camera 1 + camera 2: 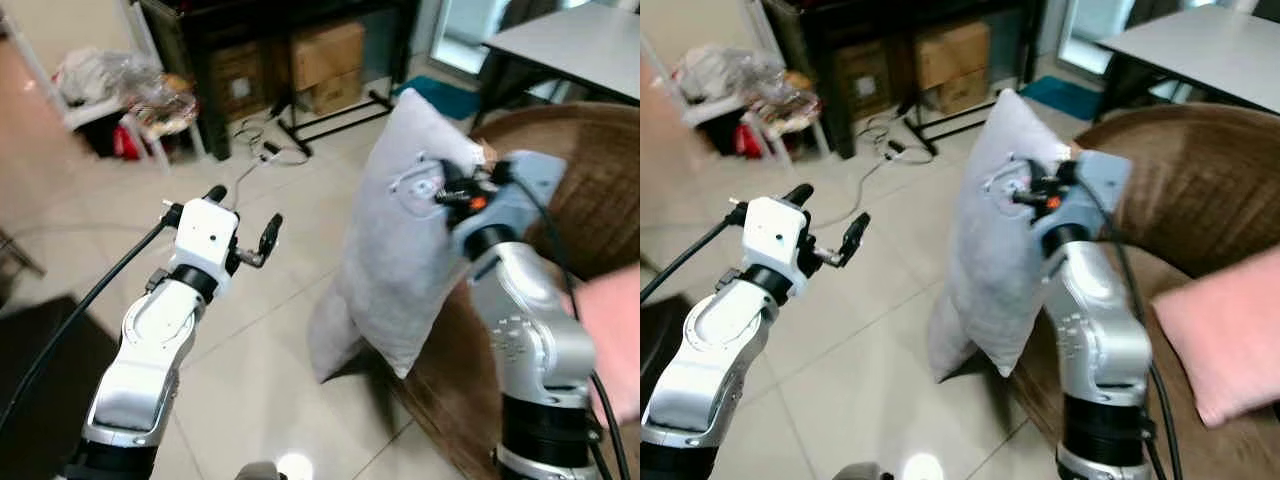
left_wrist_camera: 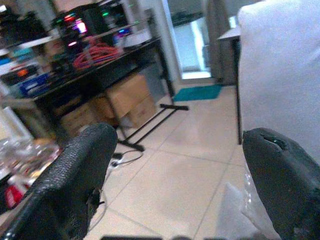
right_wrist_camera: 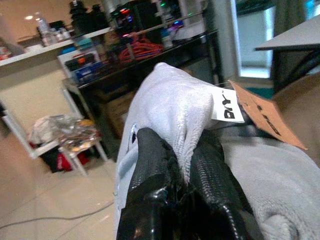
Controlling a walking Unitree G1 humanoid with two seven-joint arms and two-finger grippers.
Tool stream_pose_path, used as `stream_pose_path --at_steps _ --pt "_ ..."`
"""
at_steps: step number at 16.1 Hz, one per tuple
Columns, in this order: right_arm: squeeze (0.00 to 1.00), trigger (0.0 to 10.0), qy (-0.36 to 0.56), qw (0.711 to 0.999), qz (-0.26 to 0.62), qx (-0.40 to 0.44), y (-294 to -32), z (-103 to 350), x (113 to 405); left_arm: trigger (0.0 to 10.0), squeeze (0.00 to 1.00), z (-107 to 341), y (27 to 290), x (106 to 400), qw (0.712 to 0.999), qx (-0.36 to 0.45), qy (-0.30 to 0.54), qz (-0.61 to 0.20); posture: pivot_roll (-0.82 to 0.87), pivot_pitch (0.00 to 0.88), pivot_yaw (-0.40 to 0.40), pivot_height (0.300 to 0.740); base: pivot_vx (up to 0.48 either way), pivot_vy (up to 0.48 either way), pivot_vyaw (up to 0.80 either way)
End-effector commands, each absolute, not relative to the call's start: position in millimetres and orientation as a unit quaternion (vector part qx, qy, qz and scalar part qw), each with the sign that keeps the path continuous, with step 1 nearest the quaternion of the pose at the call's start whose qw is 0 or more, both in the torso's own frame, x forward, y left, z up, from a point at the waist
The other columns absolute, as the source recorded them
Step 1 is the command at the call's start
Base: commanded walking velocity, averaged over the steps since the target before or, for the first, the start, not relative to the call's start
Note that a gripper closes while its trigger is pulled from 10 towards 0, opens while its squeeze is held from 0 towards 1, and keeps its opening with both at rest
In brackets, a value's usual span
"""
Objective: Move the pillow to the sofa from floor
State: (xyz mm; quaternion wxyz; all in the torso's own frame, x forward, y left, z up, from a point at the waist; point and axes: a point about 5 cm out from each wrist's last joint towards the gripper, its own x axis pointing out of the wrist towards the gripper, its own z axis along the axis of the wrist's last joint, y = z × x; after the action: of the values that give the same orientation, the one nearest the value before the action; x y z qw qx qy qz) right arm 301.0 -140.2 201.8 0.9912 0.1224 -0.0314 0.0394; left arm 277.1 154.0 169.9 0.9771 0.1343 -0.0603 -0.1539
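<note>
The right pincer pinches a fold of the grey pillow, hanging off the floor left of the brown sofa. The left pincer hangs released. That thin pinch could slip, dropping the pillow short.

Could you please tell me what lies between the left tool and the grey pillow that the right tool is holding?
Nothing but bare tiled floor lies between the open left tool and the pillow, as the left eye view shows.
</note>
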Motion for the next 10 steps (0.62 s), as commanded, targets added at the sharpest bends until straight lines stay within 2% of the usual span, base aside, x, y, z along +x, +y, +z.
stream_pose_path --at_steps 1,5,10 --pt "0.0 10.0 -0.047 0.994 0.006 0.093 -149.6 206.7 298.5 10.0 0.38 169.3 151.3 276.5 0.976 0.136 -0.062 -0.156 -0.08 0.0 0.04 0.74 0.0 0.0 -0.8" --pt "0.0 10.0 -0.047 0.993 -0.009 0.107 -155.1 203.3 300.6 10.0 0.37 168.0 152.2 277.6 0.977 0.144 -0.061 -0.147 -0.08 0.0 0.028 0.74 0.0 0.0 -0.8" --pt "0.0 10.0 -0.056 0.995 -0.005 0.077 -150.5 202.6 299.7 10.0 0.39 165.1 156.8 273.1 0.98 0.139 -0.058 -0.134 -0.08 0.0 0.019 0.74 0.0 0.0 -0.8"
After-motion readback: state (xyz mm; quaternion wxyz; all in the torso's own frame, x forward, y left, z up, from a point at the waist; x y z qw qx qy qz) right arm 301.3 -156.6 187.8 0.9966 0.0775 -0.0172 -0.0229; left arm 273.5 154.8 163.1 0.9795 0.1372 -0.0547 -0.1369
